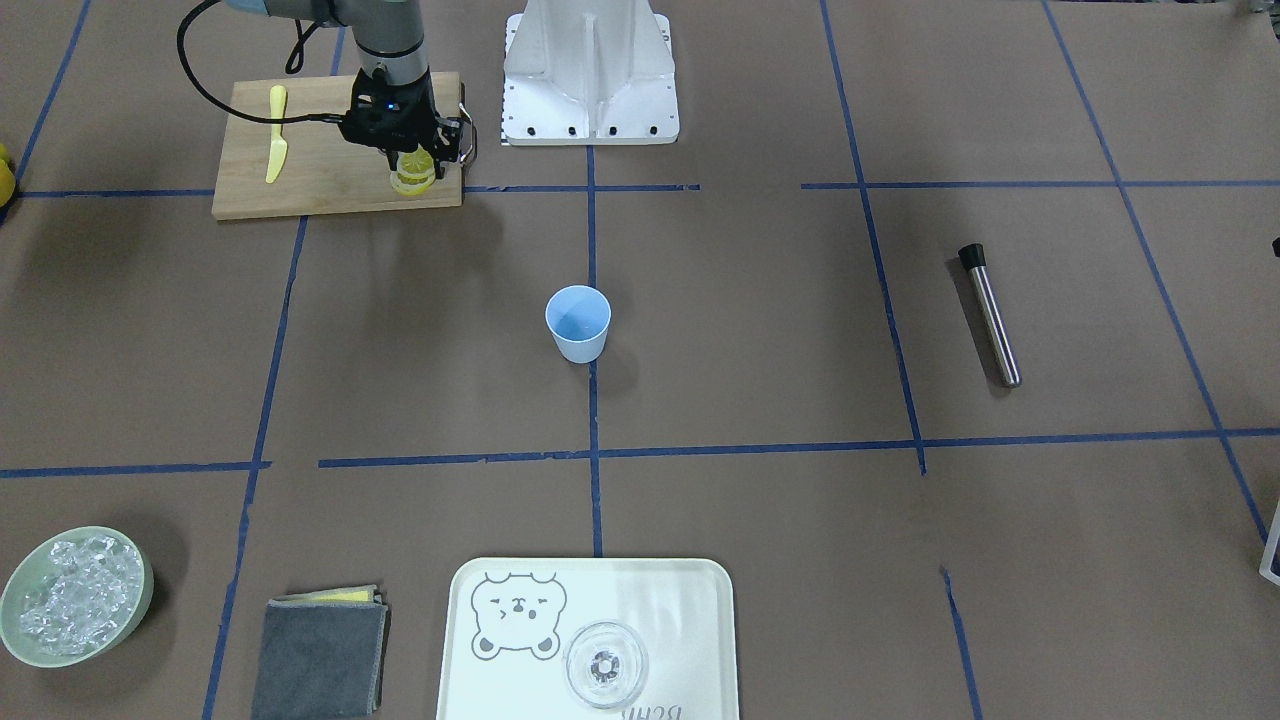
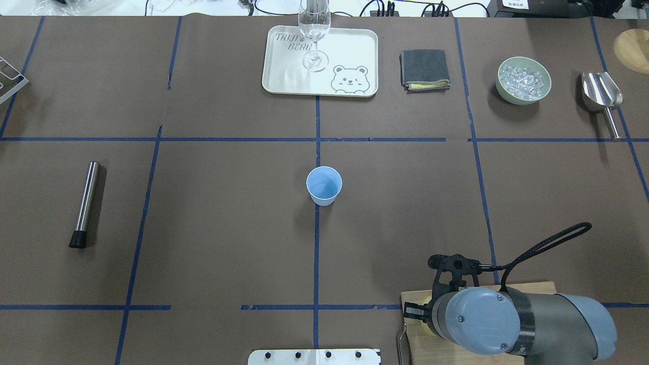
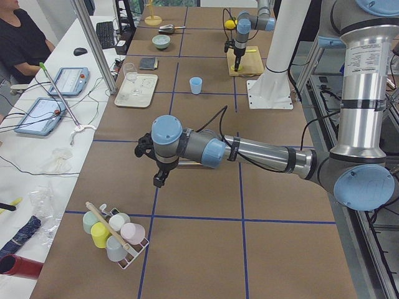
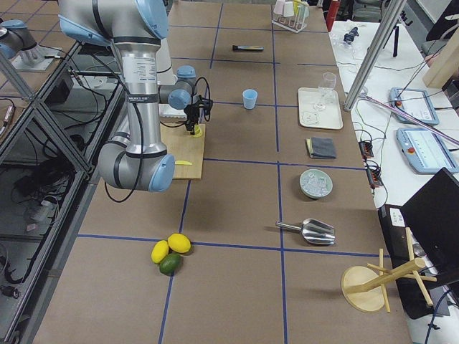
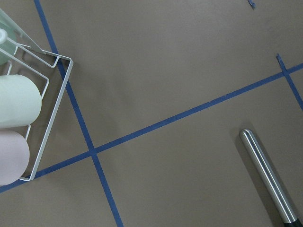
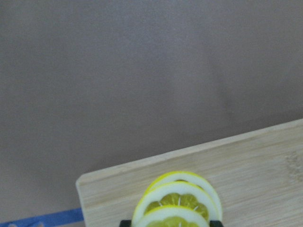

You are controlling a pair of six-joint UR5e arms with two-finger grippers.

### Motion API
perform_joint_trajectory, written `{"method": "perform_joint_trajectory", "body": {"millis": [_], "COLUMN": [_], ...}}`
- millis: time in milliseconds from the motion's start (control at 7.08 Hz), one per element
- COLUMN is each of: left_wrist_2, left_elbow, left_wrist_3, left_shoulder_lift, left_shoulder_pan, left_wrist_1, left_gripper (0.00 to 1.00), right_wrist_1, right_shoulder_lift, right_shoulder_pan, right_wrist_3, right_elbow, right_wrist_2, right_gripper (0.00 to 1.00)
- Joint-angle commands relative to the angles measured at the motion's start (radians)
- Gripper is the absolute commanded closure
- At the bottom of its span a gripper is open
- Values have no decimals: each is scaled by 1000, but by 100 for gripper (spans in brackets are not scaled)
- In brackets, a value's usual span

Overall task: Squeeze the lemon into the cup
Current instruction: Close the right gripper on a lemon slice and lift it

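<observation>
The right gripper [image 1: 416, 165], upper left in the front-facing frame, appears to be closing on the lemon [image 1: 412, 182] above the cutting board [image 1: 320, 160], though the grip is poorly seen. The slice should be lifted clear, carried to the cup [image 1: 578, 322] at frame centre, and pressed only over its mouth (the left gripper [image 3: 159, 181] is open and empty). The table [image 1: 780, 330] is papered brown and taped blue.
</observation>
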Motion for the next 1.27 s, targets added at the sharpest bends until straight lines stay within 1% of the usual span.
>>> {"method": "perform_joint_trajectory", "body": {"millis": [0,706,988,1129], "left_wrist_2": [-7,-7,-7,-7], "left_elbow": [-4,-10,-10,-10], "left_wrist_3": [-1,-1,-1,-1], "left_shoulder_lift": [2,2,3,3], "left_shoulder_pan": [0,-2,0,0], "left_wrist_1": [0,0,0,1], "left_gripper": [0,0,0,0], "right_wrist_1": [-5,-19,-26,-87], "right_shoulder_lift": [-26,-25,-27,-25], "right_shoulder_pan": [3,11,21,24], "right_wrist_3": [0,0,0,0], "right_elbow": [51,59,85,127], "right_wrist_2": [3,0,0,0], "right_gripper": [77,76,76,90]}}
